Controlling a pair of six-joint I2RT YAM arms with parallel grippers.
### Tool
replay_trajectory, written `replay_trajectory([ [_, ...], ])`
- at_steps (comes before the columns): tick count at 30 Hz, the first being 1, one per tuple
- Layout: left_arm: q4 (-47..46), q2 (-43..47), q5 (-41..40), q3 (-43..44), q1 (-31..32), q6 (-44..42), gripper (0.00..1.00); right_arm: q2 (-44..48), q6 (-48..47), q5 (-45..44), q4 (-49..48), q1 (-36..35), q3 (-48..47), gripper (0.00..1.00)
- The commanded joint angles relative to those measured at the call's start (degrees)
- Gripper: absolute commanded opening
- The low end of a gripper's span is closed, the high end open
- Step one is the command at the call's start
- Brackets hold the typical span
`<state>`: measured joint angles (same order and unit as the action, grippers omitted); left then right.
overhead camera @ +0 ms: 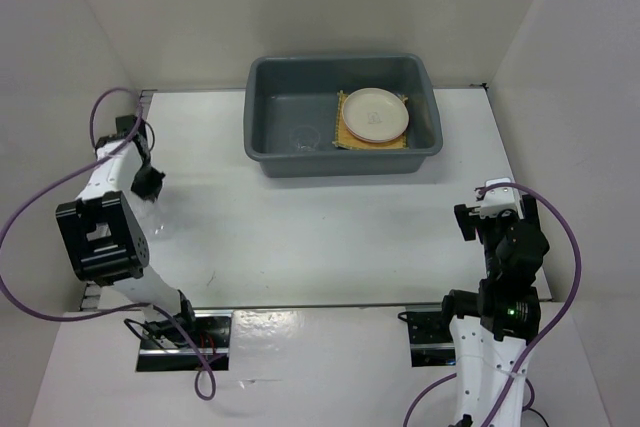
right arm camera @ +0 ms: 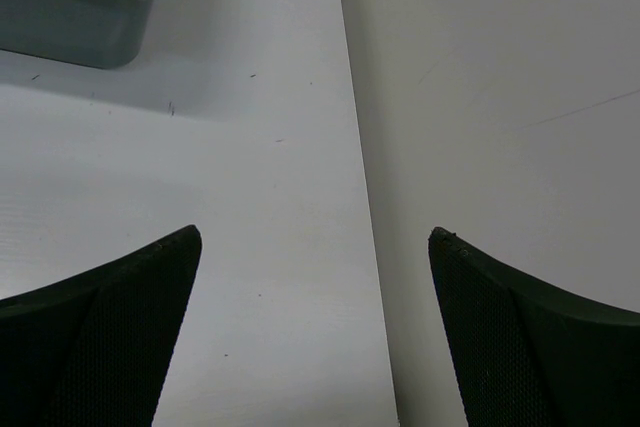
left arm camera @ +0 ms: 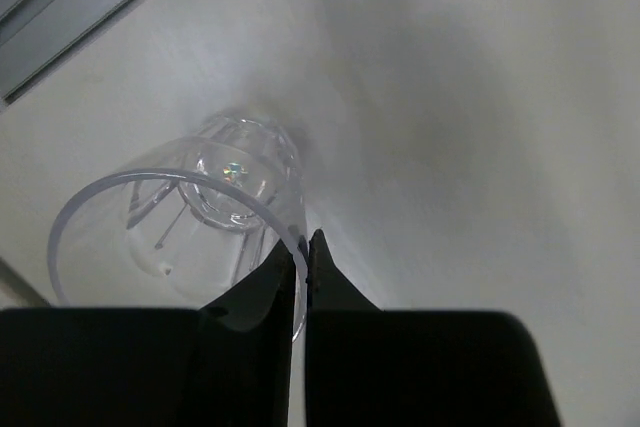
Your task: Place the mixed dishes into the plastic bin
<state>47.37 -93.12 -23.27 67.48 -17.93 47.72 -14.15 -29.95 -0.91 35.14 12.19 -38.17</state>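
evidently the left gripper [left arm camera: 303, 243] is after the cup [left arm camera: 185, 232]. its fingers are pinched together on the cup's wall at the rim, one inside and one outside, which looks like the only sensible hold on something that thin and slippery. the cup is out on the table [overhead camera: 300, 237] close to the left edge, well apart from the bin [overhead camera: 345, 59]. i can't tell whether its base rests on the surface or is just off it. from above it is barely a glint under the gripper.

the right gripper [right arm camera: 315, 235] is parked near its own base, fingers spread wide with nothing between them, looking down at the table beside the bin's near corner. i'd say it sits there to leave the left one a free route.

the bin holds the mat [overhead camera: 345, 135] lying flat on the right side of its floor, with the plate [overhead camera: 375, 113] resting on top, stacked so they take little room. left of them is a faint ring [overhead camera: 303, 135] on the floor that could be something clear; i can't make it out. my guess is the cup goes into that left half.
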Motion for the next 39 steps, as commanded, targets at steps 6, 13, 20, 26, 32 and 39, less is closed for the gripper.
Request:
replay_trajectory([
  [6, -4.7, -2.7, 23.4, 33.8, 11.1, -17.5, 0.00, -0.6, -0.4, -0.8, -2.2, -0.8, 0.2, 0.99],
  [13, 9.4, -24.9, 21.9, 76.0, 26.2, -24.9, 0.00, -1.1, 0.2, -1.3, -2.2, -1.4, 0.2, 0.99],
  [20, 9.1, -37.1, 13.9, 86.4, 38.6, -29.1, 0.00, -2.2, 0.2, -1.3, -2.2, -1.9, 0.2, 0.99],
  [26, 5.8, -46.7, 4.9, 91.0, 44.9, -31.8, 0.00, -2.7, 0.2, -1.3, -2.2, -1.9, 0.2, 0.99],
  [32, 6.8, -52.7, 0.4, 93.5, 44.9, -31.8, 0.00, -3.8, 1.3, -2.3, -2.7, -5.3, 0.2, 0.99],
  [39, 7.6, -54.1, 1.1, 97.6, 44.3, -31.8, 0.00, -5.5, 1.8, -4.2, -3.2, -7.3, 0.2, 0.99],
])
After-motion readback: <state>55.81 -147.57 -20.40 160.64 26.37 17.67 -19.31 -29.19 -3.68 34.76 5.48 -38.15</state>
